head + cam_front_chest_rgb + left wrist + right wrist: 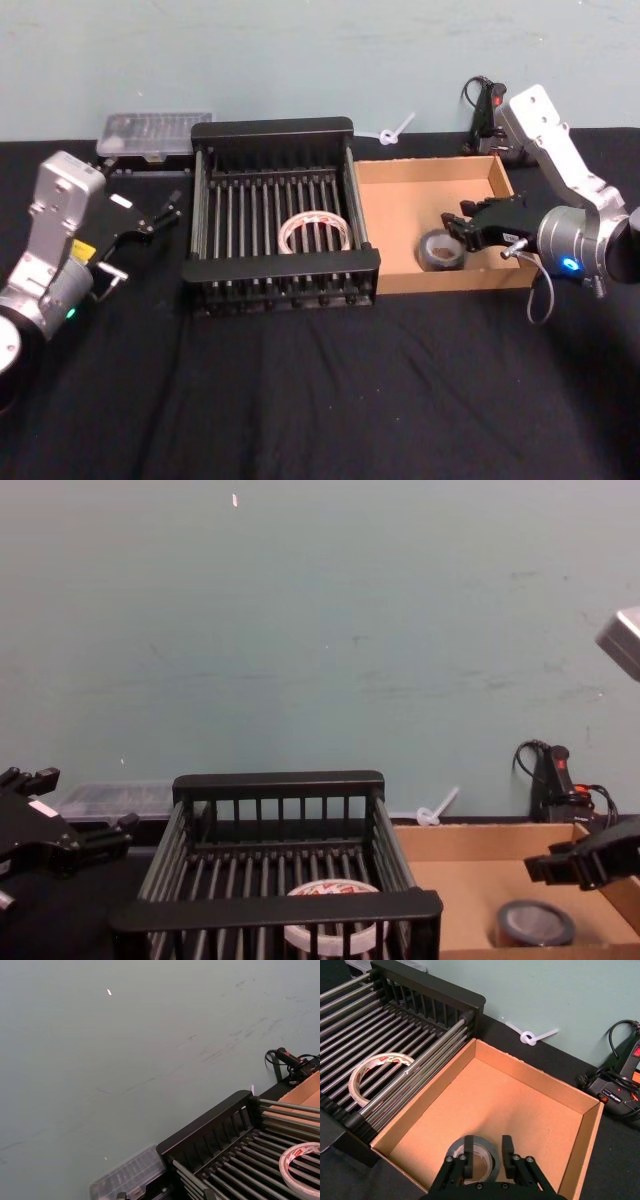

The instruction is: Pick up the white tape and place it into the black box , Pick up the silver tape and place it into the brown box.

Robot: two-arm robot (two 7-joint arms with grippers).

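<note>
The white tape [315, 232] lies flat on the slatted floor of the black box [280, 270], near its right front; it also shows in the left wrist view [302, 1170] and the chest view [335, 925]. The silver tape [438, 250] lies flat in the brown box [420, 190] by its front wall. My right gripper [462, 228] hovers open just above that roll, its fingers [468, 1152] straddling one side of the silver tape [480, 1157] without pinching it. My left gripper [168, 208] hovers open above the table left of the black box.
A clear plastic organiser case [155, 132] sits behind the black box at the back left. A white zip tie [395, 130] and a black corded tool with a red switch [487, 110] lie behind the brown box. Black cloth covers the table.
</note>
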